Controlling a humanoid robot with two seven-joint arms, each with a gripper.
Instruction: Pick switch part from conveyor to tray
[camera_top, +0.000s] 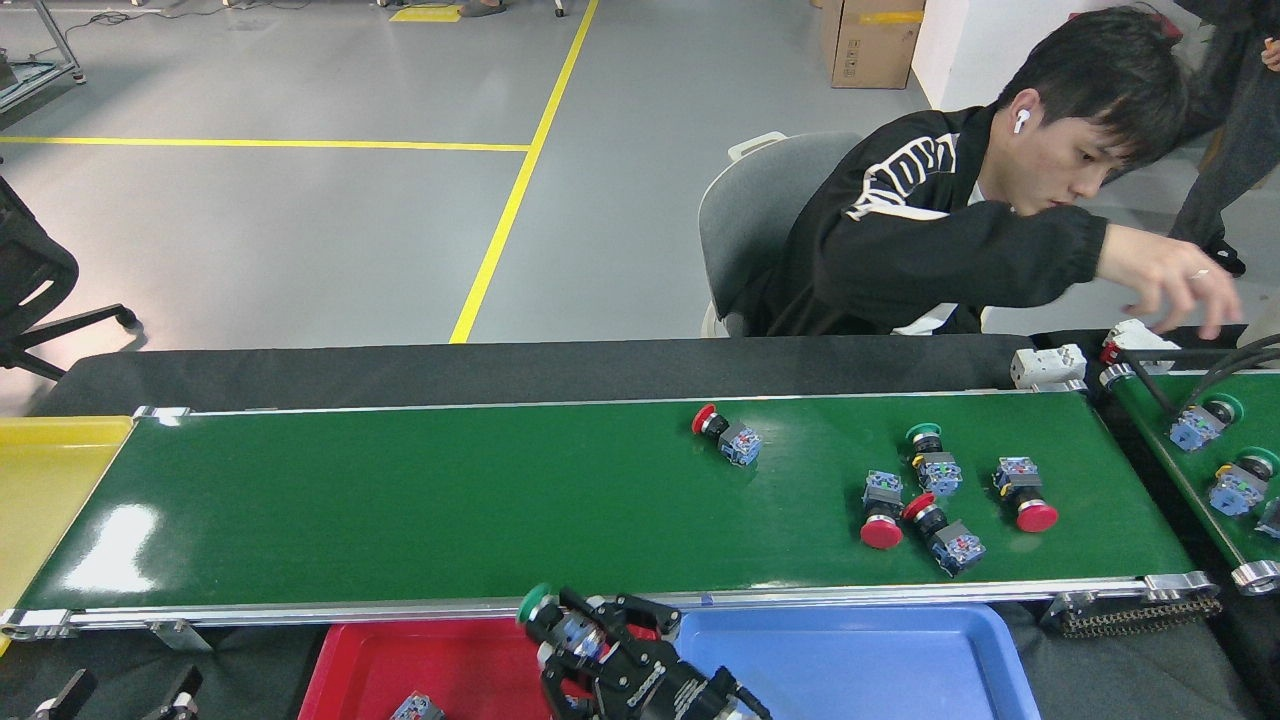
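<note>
Right end effector (585, 640) is seen over the red tray (400, 660), just past the conveyor's near rail, fingers clamped on a green-capped switch part (548, 612) with the cap pointing left. Left end effector (120, 695) is barely visible at the bottom left corner; opening cannot be told.

Conveyor (400, 500) still carries five switch parts: a red-capped one (724, 433) alone near the far rail around mid-belt, and a cluster of four toward the right end — a green-capped one (932, 458), a red-capped one (882, 510) standing cap toward the near rail, another red-capped one (943, 532) lying diagonally just beside it, and a fourth red-capped part (1024, 495) further right.

Red tray already holds a part (418, 708) at its near edge. Blue tray (860, 665) sits next to it on the right, yellow tray (40, 480) at the belt's left end.

Second belt (1215, 450) at the right edge carries more green-capped parts. A person's hand (1170, 285) is stretched above that belt's far end.
</note>
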